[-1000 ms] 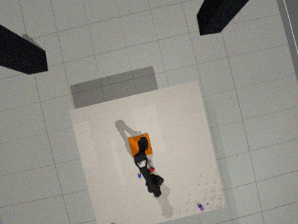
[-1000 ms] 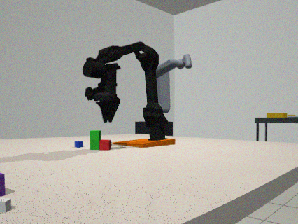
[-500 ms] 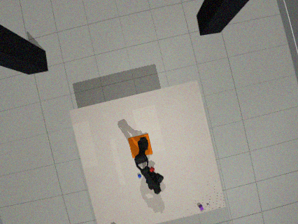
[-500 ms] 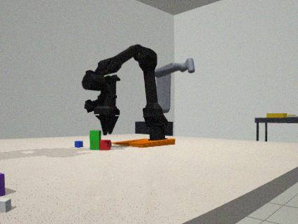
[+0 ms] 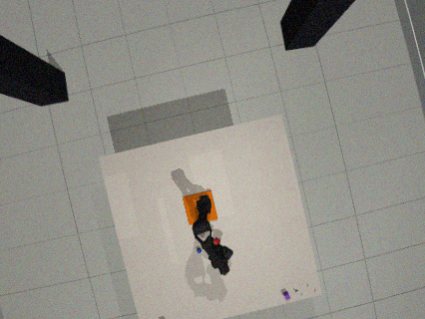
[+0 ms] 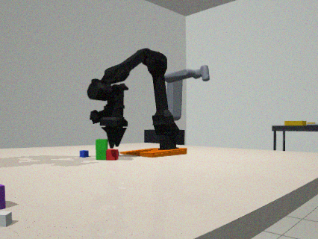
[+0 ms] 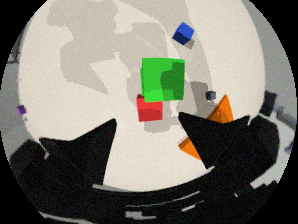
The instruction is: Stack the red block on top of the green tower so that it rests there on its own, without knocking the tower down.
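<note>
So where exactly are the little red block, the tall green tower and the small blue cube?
Small red block [image 6: 112, 154]: exterior view, centre of its front face.
Tall green tower [image 6: 101, 149]: exterior view, middle of its front face.
Small blue cube [image 6: 83, 153]: exterior view, centre of its front face.
</note>
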Action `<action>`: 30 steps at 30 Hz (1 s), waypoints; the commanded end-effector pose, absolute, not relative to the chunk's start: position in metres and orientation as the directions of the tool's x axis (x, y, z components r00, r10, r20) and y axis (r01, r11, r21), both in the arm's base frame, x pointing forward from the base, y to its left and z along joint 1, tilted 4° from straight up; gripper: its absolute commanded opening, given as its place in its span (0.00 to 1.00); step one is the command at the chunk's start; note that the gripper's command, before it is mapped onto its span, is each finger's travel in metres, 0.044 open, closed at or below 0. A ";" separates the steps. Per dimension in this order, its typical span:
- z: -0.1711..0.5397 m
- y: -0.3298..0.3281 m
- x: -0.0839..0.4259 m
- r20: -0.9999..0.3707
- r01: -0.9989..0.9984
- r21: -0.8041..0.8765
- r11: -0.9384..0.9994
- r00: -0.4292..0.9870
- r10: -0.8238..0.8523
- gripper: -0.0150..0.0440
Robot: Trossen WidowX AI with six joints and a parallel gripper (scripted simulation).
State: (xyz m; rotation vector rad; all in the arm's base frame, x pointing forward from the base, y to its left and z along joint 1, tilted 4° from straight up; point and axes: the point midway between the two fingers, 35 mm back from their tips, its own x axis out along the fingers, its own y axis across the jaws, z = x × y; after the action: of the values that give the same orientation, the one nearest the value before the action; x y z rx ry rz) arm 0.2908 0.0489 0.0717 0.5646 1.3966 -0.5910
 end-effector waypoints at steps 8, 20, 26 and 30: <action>0.047 0.047 0.288 -0.997 0.682 0.005 0.731 0.061 -0.050 1.00; 0.037 0.047 0.288 -0.997 0.682 0.005 0.731 0.061 -0.050 1.00; 0.037 0.047 0.288 -0.997 0.682 0.005 0.731 0.061 -0.050 1.00; 0.037 0.047 0.288 -0.997 0.682 0.005 0.731 0.061 -0.050 1.00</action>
State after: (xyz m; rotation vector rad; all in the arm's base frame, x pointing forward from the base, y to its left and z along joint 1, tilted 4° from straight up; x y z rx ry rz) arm 0.2901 0.0467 0.0392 0.5651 1.4051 -0.6022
